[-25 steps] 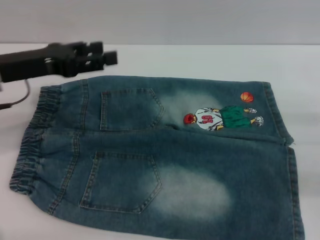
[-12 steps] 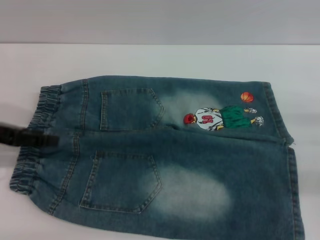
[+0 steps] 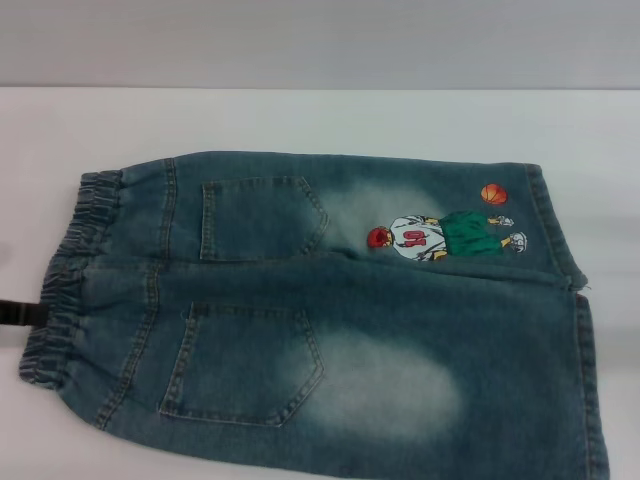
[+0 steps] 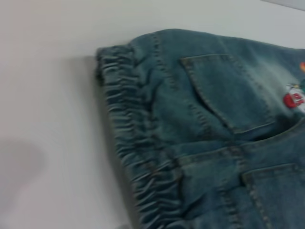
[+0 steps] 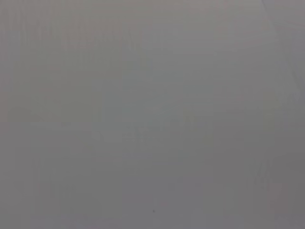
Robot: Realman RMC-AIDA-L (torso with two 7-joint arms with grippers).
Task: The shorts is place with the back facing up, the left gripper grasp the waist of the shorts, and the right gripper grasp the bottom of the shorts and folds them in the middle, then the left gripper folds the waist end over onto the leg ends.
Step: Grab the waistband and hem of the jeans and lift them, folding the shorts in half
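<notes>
The left hand (image 3: 20, 313) shows only as a dark sliver at the edge of the head view, level with the middle of the waist of the shorts (image 3: 62, 275) and just touching or just short of it; whether its fingers are spread or pressed together cannot be told. Directly beside that hand, the ruffled elastic band runs along the near end of the shorts (image 3: 330, 320); the left wrist view looks down on the same puckered band (image 4: 138, 148). Beyond the band come two patch back pockets (image 3: 262, 218); farther from the hand, whitish worn patches, then a cartoon basketball player print (image 3: 440, 235); farthest off lie the flat leg hems (image 3: 555, 225). The shorts lie flat, back up, on the white desk (image 3: 320, 120). The right hand is out of sight; its wrist view shows only plain grey.
</notes>
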